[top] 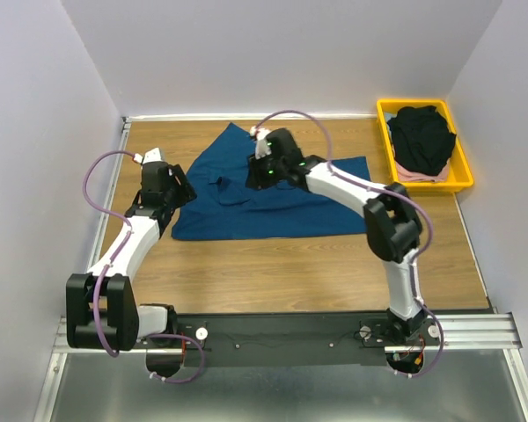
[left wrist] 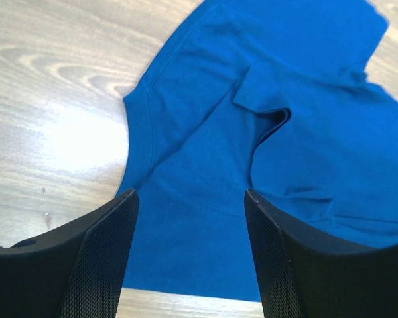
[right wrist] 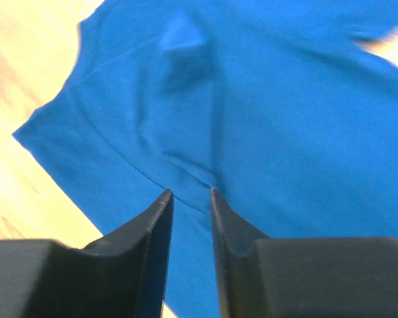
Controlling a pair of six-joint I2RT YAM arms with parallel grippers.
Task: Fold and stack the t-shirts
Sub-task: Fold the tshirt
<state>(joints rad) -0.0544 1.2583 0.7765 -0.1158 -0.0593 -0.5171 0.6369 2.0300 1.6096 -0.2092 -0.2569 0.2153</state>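
A blue t-shirt lies spread and rumpled on the wooden table, with a raised fold near its middle. My left gripper is above the shirt's left edge, partly open, with flat cloth showing between its fingers. My right gripper hovers over the shirt's upper middle. Its jaws stand narrowly apart over a creased seam of the cloth, not pinching it. A black t-shirt lies bunched on a pale pink one in the yellow tray.
The yellow tray stands at the table's back right corner. White walls close in the table at the back and both sides. Bare wood lies between the shirt and the arm bases.
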